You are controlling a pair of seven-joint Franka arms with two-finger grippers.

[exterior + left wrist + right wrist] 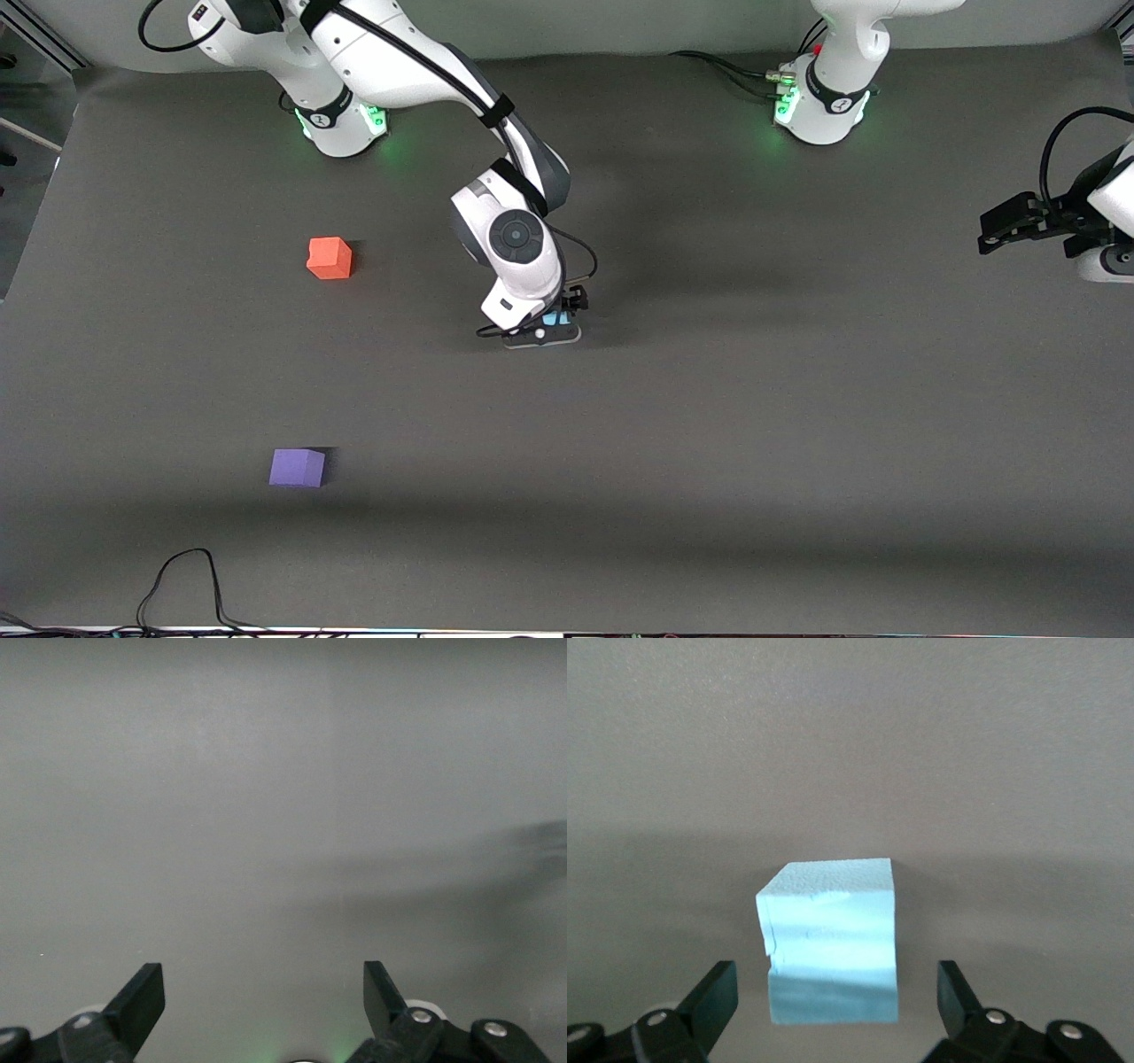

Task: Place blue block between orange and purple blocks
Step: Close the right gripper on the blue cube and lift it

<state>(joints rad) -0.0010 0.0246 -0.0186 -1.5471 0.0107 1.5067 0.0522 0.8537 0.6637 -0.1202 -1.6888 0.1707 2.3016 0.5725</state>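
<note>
Though arm hides most of blue block (pixel 830 939) from front, we see it between right gripper (pixel 833 1001) fingers, spread apart, untouched; left gripper (pixel 264 997) waits, spread.

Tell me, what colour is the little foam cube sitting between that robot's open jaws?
Light sky blue: the small matte foam cube shows best in the right wrist view.

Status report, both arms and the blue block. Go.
Right tool open, straddling blue block, no grip yet. Left tool open, waiting at its table end. Orange block, purple block apart, gap unobstructed.
</note>
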